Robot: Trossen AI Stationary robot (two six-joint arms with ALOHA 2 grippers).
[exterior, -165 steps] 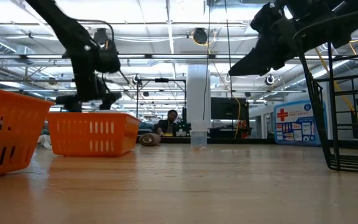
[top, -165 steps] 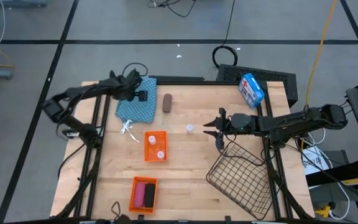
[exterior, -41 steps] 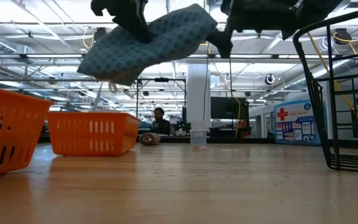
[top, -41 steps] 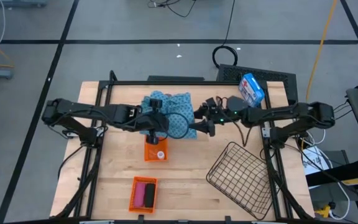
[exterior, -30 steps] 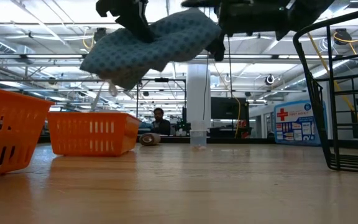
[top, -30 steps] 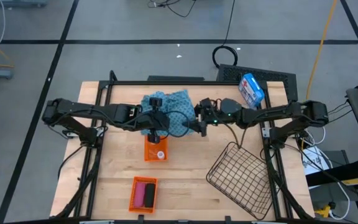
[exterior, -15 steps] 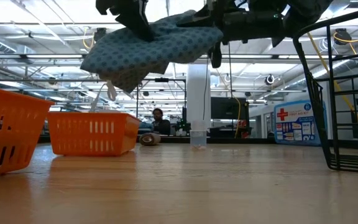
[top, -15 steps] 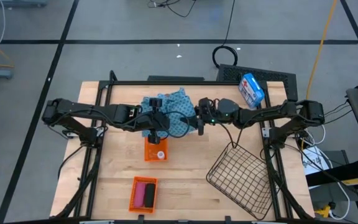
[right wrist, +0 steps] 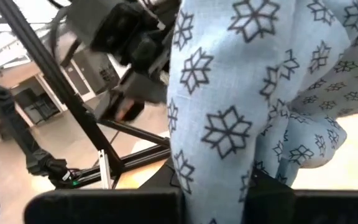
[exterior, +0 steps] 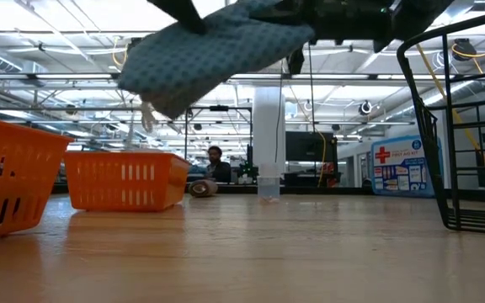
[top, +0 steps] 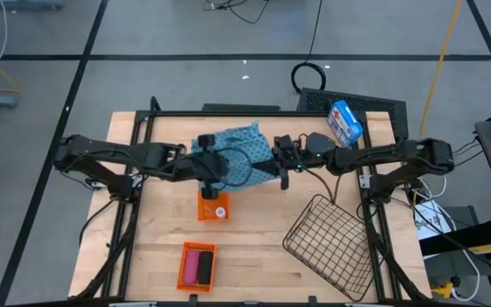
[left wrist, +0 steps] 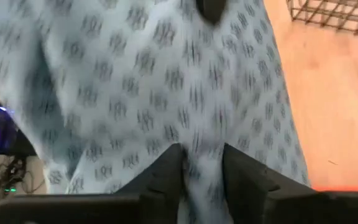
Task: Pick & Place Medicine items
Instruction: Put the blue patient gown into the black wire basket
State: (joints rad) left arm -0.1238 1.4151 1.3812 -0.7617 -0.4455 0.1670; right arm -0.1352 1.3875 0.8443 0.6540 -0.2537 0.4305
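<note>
Pale blue patterned cloth point(top: 237, 155): held aloft over the table. Left gripper point(top: 208, 167) and right gripper point(top: 278, 164): each clamped on one cloth edge.

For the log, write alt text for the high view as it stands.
Both arms hold a blue patterned cloth above the wooden table, left gripper and right gripper at opposite ends. Below sit two orange bins and a wire basket.
</note>
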